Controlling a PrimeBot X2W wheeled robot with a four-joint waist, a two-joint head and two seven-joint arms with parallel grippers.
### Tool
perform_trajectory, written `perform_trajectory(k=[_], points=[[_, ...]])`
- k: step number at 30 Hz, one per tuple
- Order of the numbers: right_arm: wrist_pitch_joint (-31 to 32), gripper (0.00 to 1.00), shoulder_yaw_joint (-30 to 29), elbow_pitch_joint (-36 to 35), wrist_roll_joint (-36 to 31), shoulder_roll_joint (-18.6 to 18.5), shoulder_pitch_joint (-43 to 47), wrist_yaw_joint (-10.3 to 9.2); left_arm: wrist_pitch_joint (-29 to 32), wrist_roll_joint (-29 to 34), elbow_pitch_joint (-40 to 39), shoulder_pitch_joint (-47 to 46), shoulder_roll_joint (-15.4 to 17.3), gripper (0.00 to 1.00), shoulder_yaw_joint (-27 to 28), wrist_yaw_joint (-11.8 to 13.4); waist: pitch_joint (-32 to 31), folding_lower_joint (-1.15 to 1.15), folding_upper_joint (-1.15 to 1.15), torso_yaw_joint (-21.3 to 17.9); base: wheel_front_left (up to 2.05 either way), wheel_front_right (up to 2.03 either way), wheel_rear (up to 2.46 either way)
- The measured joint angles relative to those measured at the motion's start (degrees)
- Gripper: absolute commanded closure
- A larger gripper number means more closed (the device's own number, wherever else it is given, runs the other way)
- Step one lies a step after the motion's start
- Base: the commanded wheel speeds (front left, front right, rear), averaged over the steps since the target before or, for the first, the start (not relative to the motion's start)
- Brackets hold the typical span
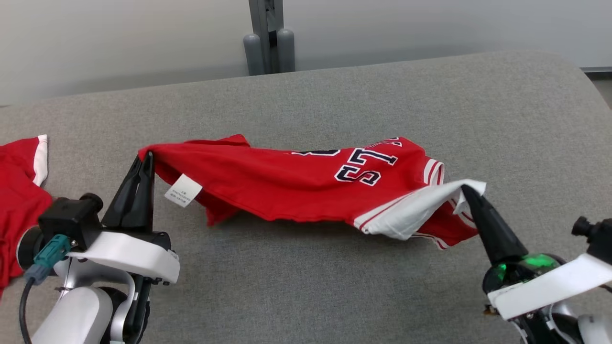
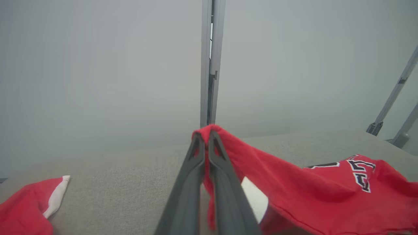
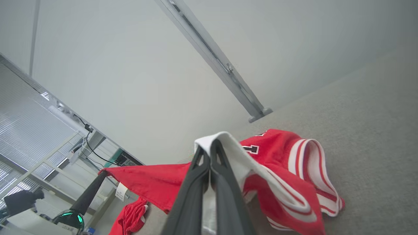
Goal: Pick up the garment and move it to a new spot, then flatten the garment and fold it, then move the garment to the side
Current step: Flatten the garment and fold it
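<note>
Grey padded surface (image 1: 334, 91), red jersey (image 1: 267, 179) with white trim stretched across its middle and held up at both ends, second red garment (image 1: 19, 196) at the left edge, left gripper (image 1: 147, 157) jaws clamped on the jersey's red corner, right gripper (image 1: 465, 189) jaws clamped on its white edge, white label (image 1: 183, 190) hanging just beside the left gripper

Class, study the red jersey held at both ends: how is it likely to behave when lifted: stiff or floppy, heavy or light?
Probably floppy: the red jersey sags between the left gripper and right gripper toward the grey cushion. Likely light: shut jaws hold its ends up by small pinches. Its loose folds may well shift as it moves.
</note>
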Motion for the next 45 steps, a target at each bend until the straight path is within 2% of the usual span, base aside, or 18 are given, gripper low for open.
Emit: perform_trajectory(k=[4,7,15,21,26,31,36,38,45], points=[[-0.2,1.0,-2.9,-4.4,5.2,0.6,-2.7,0.0,0.3,0.9,-4.5,-1.5,0.7,1.0,0.9,1.1,-1.5,0.0,0.0,0.0,0.0,0.0,0.0],[-2.1,1.0,-4.7,-6.6,6.3,0.9,-6.3,0.0,0.2,1.4,-7.3,-3.4,1.4,1.0,2.1,2.0,-2.6,0.0,0.0,0.1,0.0,0.0,0.0],[-6.6,1.0,-6.2,-7.3,2.2,0.2,-15.6,0.0,1.1,2.5,-13.9,-6.8,2.4,1.0,4.3,4.0,-5.2,0.0,0.0,0.5,0.0,0.0,0.0],[-7.3,1.0,-6.8,-7.0,1.5,0.0,-19.0,0.0,2.1,3.6,-17.9,-7.5,3.3,1.0,4.8,5.3,-6.6,0.0,0.0,1.2,0.0,0.0,0.0],[-7.3,1.0,-6.6,-5.5,1.5,0.1,-21.3,0.0,2.6,3.8,-19.5,-8.8,3.4,1.0,4.7,5.4,-6.1,0.0,0.0,1.4,0.0,0.0,0.0],[-8.0,1.0,-5.6,-1.4,1.0,-0.8,-28.7,0.0,3.9,3.4,-17.0,-15.5,3.7,1.0,3.7,2.4,-4.4,0.0,0.0,1.1,0.0,0.0,0.0],[-9.5,1.0,-3.1,7.1,-0.6,-3.3,-40.4,0.0,4.8,2.4,-8.2,-26.8,2.9,1.0,2.1,-2.2,-1.8,0.0,0.0,1.0,0.0,0.0,0.0],[-11.3,1.0,-1.2,13.8,-1.9,-4.3,-48.5,0.0,4.4,2.1,-0.4,-34.5,0.9,1.0,1.2,-5.0,0.1,0.0,0.0,1.2,0.0,0.0,0.0],[-17.8,1.0,2.7,32.2,-5.2,-5.4,-67.5,0.0,0.2,2.5,22.5,-52.9,-3.9,1.0,0.1,-9.9,5.2,0.0,0.0,1.7,0.0,0.0,0.0]])
